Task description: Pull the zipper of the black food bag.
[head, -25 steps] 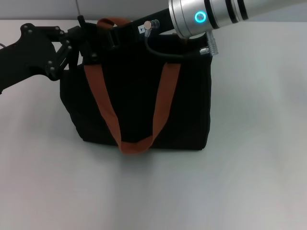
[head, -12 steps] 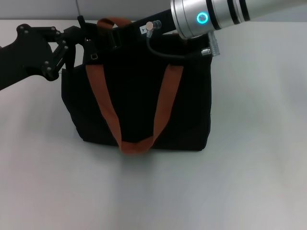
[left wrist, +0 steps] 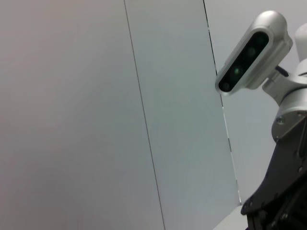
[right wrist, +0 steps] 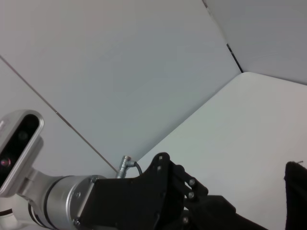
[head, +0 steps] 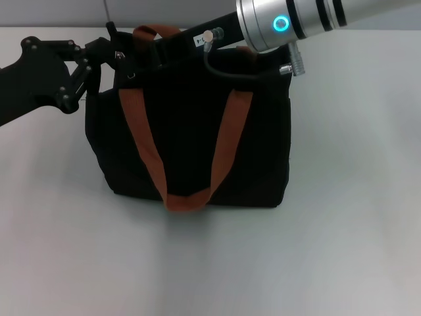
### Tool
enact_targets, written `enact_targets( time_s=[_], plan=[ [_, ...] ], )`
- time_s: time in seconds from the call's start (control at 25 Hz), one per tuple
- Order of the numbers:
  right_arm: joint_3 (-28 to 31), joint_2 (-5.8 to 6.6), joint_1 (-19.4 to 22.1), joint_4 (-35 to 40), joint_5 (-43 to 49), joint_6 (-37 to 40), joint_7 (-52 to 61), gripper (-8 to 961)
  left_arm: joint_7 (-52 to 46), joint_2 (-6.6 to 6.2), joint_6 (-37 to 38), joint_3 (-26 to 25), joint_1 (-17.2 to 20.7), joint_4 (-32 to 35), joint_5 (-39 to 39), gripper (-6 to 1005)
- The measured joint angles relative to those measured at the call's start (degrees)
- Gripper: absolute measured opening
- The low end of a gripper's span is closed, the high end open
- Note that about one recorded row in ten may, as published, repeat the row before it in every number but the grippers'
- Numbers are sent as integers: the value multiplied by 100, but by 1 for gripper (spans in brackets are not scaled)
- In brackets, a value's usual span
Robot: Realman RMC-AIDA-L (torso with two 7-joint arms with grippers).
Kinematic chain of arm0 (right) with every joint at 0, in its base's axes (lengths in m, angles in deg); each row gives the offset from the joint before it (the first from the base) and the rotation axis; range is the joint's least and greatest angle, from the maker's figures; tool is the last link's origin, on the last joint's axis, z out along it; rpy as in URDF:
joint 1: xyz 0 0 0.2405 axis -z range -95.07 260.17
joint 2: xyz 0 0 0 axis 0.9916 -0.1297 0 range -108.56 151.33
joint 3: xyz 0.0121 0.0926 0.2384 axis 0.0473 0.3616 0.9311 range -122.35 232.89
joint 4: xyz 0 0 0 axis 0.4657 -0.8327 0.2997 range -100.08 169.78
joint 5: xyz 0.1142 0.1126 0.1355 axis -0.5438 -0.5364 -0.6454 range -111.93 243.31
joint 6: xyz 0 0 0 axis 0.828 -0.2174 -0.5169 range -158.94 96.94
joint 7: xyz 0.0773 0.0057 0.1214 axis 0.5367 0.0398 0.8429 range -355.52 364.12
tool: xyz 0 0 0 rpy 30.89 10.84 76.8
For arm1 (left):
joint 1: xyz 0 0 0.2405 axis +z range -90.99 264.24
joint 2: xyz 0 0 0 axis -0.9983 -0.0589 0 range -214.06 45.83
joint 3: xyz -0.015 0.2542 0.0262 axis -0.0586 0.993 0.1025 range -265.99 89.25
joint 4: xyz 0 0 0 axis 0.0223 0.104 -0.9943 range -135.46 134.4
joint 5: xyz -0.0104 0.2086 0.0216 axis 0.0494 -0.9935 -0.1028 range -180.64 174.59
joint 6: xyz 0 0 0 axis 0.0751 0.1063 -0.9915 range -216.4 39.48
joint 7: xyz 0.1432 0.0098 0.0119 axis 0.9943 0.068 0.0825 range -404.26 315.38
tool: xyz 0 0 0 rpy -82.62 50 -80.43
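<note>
black food bag (head: 191, 131) upright | both arms reach over top | jaws: cannot tell

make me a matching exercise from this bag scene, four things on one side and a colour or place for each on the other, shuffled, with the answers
Things:
1. black food bag
2. handles
3. left end effector
4. right arm's light ring

Places or colours:
A. glowing cyan
B. rust-brown
C. standing in the middle of the white table
D. at the bag's top corner on the robot's left

Pairs: 1-C, 2-B, 3-D, 4-A
</note>
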Motion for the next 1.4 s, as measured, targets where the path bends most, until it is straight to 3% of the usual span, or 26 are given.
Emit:
enact_targets(
  time_s=[0.68, 1.4],
  plan=[
    [-1, 18, 69, 218, 377, 42, 152, 6, 54, -59, -68, -21, 35, -27, 24, 106],
    [-5, 20, 487, 1327, 1567, 138, 1318, 22, 69, -64, -120, -163, 18, -40, 42, 121]
  ],
)
